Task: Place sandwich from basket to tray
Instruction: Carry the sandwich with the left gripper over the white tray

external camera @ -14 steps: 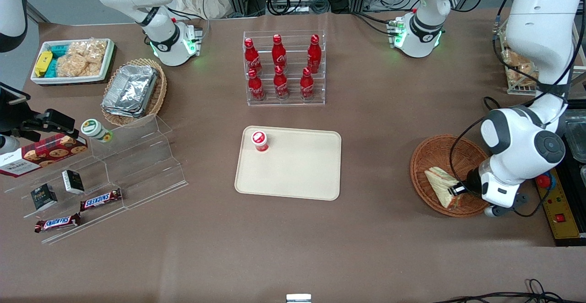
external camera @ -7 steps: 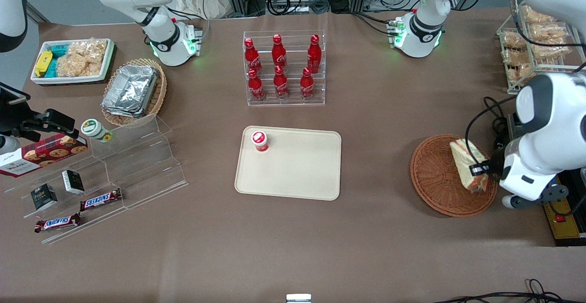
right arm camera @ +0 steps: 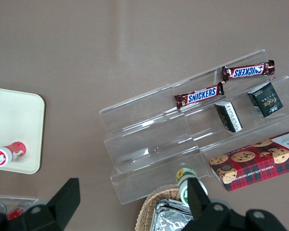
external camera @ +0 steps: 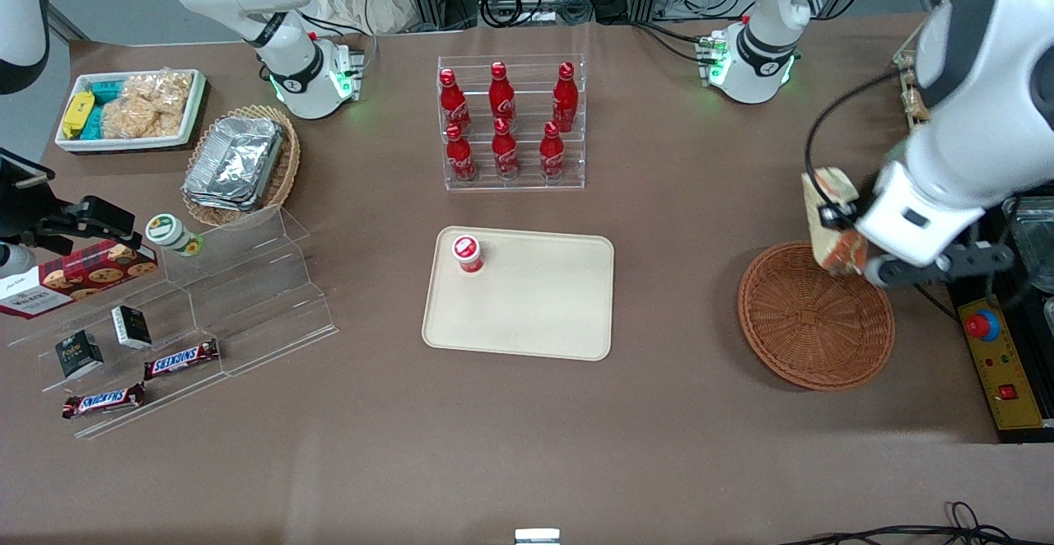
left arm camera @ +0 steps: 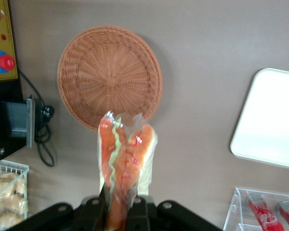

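My left gripper is shut on the sandwich, a pale wedge in clear wrap with an orange-red and green filling edge. It holds it up in the air above the rim of the round reddish-brown basket, on the side farther from the front camera. The left wrist view shows the sandwich pinched between the fingers, with the basket below, nothing in it. The cream-beige tray lies mid-table, also seen in the left wrist view.
A small red-capped bottle stands on the tray's corner. A clear rack of red cola bottles stands farther from the camera than the tray. A control box with a red button lies beside the basket. A wire rack of snack bags is near the working arm.
The gripper has lifted the sandwich out of the basket and carried it up and away from the front camera. The basket now holds nothing.
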`<action>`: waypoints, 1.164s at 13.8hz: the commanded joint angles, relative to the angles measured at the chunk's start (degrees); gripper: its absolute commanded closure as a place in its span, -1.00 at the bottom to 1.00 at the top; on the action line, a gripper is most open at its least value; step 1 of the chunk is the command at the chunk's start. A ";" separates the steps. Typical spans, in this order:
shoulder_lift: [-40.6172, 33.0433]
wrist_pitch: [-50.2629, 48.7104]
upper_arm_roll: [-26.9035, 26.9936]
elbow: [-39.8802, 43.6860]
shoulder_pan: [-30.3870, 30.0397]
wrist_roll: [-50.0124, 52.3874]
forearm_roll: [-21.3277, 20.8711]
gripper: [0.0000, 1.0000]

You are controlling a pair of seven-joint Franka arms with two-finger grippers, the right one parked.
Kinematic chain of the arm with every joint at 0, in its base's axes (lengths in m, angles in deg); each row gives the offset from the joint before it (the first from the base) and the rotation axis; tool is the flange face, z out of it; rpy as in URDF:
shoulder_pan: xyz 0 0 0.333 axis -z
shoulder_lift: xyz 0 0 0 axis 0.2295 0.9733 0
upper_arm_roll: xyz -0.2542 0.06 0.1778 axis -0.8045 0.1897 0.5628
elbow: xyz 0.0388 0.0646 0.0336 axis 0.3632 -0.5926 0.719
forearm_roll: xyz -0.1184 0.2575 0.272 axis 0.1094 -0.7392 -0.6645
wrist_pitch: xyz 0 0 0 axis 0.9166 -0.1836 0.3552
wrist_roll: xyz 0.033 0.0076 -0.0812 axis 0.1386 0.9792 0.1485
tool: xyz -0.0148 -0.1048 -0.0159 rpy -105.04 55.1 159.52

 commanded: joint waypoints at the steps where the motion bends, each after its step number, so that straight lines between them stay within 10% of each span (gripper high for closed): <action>1: -0.24 -2.02 0.33 0.73 7.48 9.03 -0.74 0.84; 16: 25.50 29.60 0.51 0.12 20.96 38.24 1.11 0.83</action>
